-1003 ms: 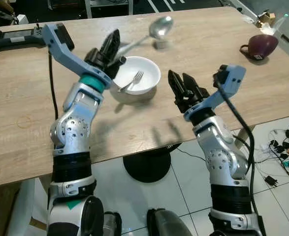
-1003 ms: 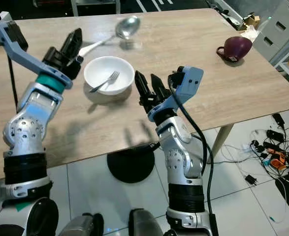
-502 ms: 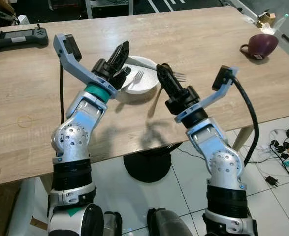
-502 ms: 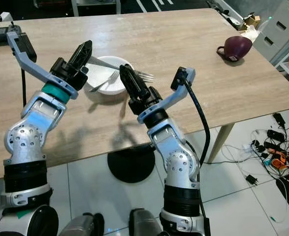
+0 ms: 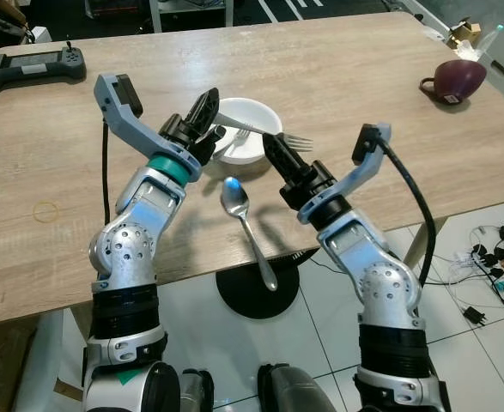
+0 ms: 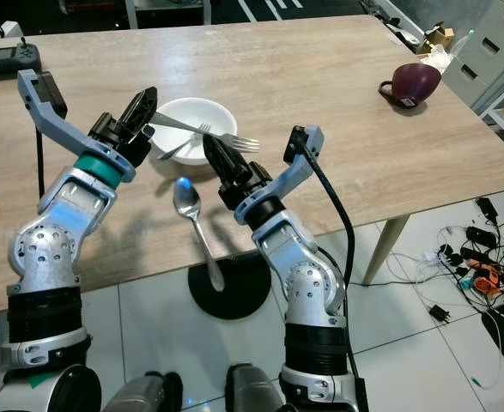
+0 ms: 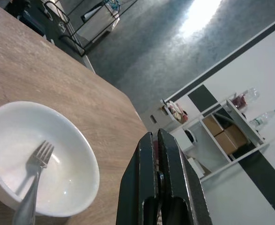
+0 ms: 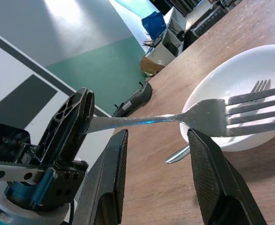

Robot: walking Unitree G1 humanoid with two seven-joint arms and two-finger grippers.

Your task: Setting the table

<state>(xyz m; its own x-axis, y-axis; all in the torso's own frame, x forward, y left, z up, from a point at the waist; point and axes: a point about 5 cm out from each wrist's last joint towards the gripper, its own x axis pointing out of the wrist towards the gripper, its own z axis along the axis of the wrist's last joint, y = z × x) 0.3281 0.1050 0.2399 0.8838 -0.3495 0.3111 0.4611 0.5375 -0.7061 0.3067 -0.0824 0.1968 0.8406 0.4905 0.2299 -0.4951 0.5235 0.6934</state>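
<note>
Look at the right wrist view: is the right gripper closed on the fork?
No: the right gripper is open, its fingers apart below the fork, which the left gripper holds by the handle.

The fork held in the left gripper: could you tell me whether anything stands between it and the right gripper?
Nothing visible does. The fork crosses open air just beyond the open right gripper, its handle clamped in the left gripper. The bowl lies behind it.

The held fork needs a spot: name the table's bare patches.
Bare: the wood between bowl and mug, and from bowl toward the controller. Crowded: the near edge, with the spoon, the left gripper, its fork and the right gripper.
</note>
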